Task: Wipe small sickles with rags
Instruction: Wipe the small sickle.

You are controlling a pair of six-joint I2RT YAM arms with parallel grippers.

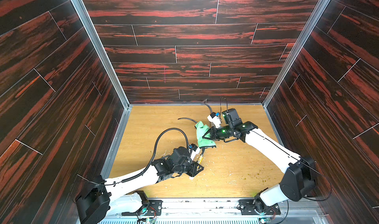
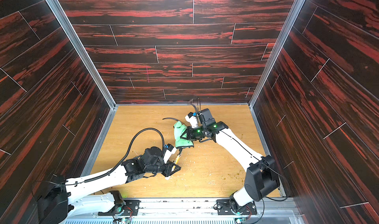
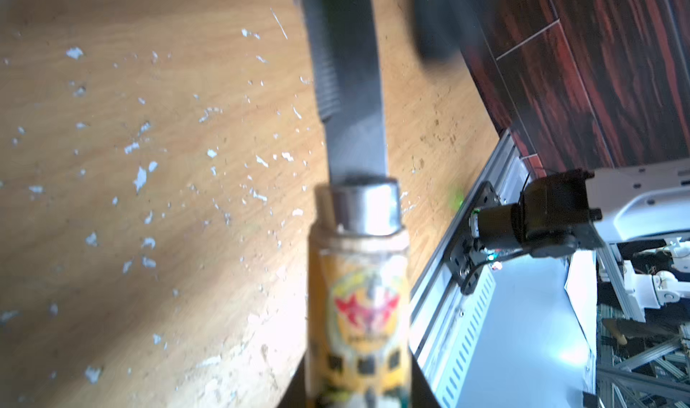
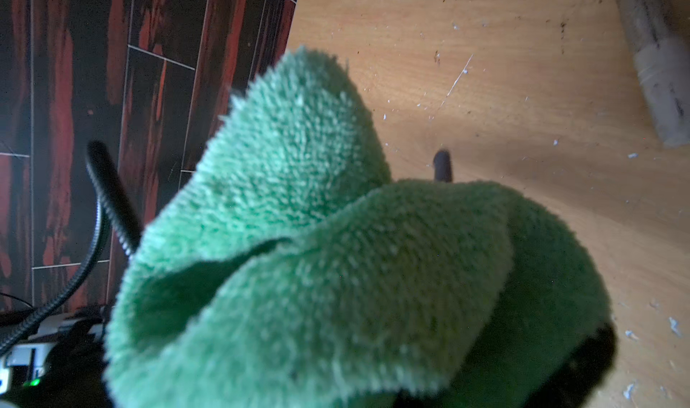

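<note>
**Two claws clamped, one on the sickle and one on the rag**

Two arms meet near the middle of the table (image 1: 143,130). The left gripper (image 1: 196,168) is closed on the pale, yellow-labelled handle of a small sickle (image 1: 200,158), towards the front edge. In the left wrist view the handle (image 3: 358,312) sits between the dark jaws, and its grey blade (image 3: 347,88) reaches away over the wood.

In both top views the handle points towards the back edge and the blade passes under the green rag (image 1: 203,143). The right gripper (image 1: 206,136) is pinched tight on this cloth. It comes in from the right side, and the rag is bunched and folded around its jaws. The right wrist view is mostly fluffy green rag (image 4: 336,275), doubled over itself.

A thin dark curved strip (image 1: 186,119) comes out from the rag's far end and bends towards the left edge. Whether it is the held sickle's blade cannot be told for sure.

A dark cable lies close to the back edge, partly behind the right wrist. A grimy pale handle (image 4: 661,88) shows in the right wrist view, apart from the rag.

White flecks (image 1: 215,165) are scattered over the front half of the table. The black ribbed cable (image 1: 164,134) arches above the left arm.
</note>
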